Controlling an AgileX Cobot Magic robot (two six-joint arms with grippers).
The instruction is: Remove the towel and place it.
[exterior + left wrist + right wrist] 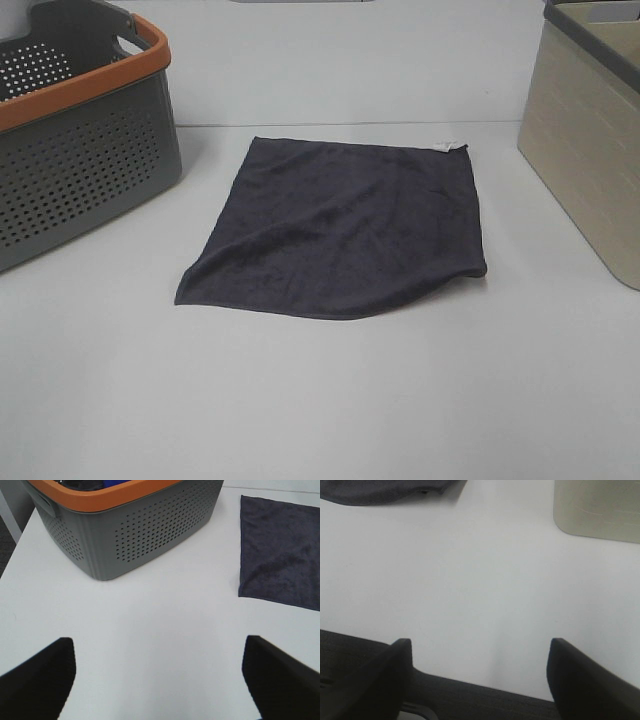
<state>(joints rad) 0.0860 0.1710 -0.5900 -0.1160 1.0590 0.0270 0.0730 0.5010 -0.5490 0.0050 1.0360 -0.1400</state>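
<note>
Starting nearest us, we see both claws spread wide over bare table (320, 420) and holding nothing: the left claw (159, 680) and the right claw (480, 675) each show two dark fingers well apart. Ahead of the left claw and off to its right lies the towel (340, 235), spread nearly flat; ahead of the right claw and to its left, only a corner of it shows. We judge it light, soft and limp, so it should sag and fold once lifted; a pinch at the near edge, which ripples slightly, or at a corner seems best. Farther off stand the grey basket (85, 160) and the beige bin (590, 150).
</note>
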